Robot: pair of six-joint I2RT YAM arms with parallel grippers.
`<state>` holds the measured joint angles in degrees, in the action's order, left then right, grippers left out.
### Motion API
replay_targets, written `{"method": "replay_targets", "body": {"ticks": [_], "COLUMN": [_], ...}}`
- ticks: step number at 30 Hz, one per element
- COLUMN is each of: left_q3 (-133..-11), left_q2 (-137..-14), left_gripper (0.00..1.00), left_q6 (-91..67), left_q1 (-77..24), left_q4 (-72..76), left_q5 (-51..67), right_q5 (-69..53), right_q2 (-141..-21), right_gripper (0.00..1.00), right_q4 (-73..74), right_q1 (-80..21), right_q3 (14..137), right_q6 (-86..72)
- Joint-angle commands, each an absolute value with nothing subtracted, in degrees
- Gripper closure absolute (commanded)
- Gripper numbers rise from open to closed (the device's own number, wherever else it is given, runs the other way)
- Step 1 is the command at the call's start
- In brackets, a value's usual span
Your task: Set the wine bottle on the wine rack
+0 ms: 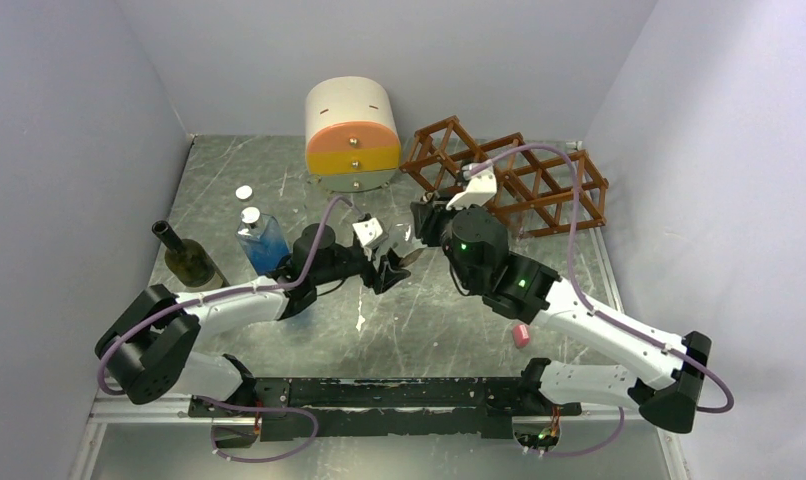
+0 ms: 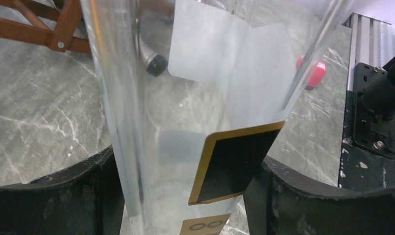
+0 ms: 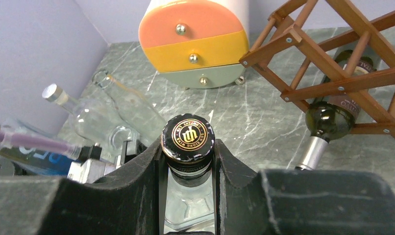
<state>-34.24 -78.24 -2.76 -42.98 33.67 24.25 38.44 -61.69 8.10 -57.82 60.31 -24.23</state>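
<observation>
A clear glass wine bottle [image 3: 188, 138] with a black gold-printed cap is held off the table between both arms. My right gripper [image 3: 188, 147] is shut on its neck just under the cap. In the left wrist view the bottle's body [image 2: 195, 98], with a black gold-edged label, fills the gap of my left gripper [image 2: 185, 159], and both fingers lie against its sides. From above, the two grippers [image 1: 387, 265] [image 1: 426, 222] meet at the table's middle. The reddish-brown wine rack [image 1: 509, 180] stands at the back right, just behind the right gripper.
A dark green bottle [image 3: 333, 117] lies in a lower cell of the rack [image 3: 333, 54]. A cream-and-orange drawer cabinet [image 1: 352, 135] stands at the back centre. On the left are a dark green bottle [image 1: 184, 258], a blue bottle [image 1: 262, 240] and clear empty bottles [image 3: 122, 105].
</observation>
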Motion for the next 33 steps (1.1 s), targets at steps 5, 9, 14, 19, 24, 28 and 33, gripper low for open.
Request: {"method": "replay_targets", "body": {"ticks": [5,9,14,19,24,28,33], "left_q3": [-35.8,-37.9,-40.5,-45.6,-49.3,-51.3,-53.9], "left_q2": [-77.3,-76.4,-74.4,-72.6,-71.6,-70.9,-70.2], "left_gripper": [0.86,0.93,0.93,0.93,0.93,0.93,0.93], "left_q6": [2.9,8.5,19.0,31.6,42.4,50.1,59.0], "left_q1": [-43.3,-43.3,-43.3,-43.5,-43.8,-44.1,-44.5], "left_q4": [42.7,40.7,38.2,33.3,31.5,32.0,30.7], "left_q5": [25.1,24.1,21.8,19.9,19.1,17.5,17.9], "right_q5": [39.6,36.1,32.2,23.8,22.1,22.6,21.7], "right_q2": [-56.2,-54.5,-51.3,-47.0,-44.7,-43.9,-44.2], "right_gripper": [0.82,0.46,0.34,0.34,0.34,0.34,0.34], "right_q4": [3.7,7.9,15.2,23.0,29.9,32.3,33.2], "right_q1": [-57.8,-57.8,-57.7,-57.8,-57.7,-57.8,-57.8], "right_q3": [61.7,62.0,64.4,68.1,72.8,75.3,77.1], "right_q6": [-29.6,-27.7,-24.5,-21.5,-20.4,-19.6,-19.0]}}
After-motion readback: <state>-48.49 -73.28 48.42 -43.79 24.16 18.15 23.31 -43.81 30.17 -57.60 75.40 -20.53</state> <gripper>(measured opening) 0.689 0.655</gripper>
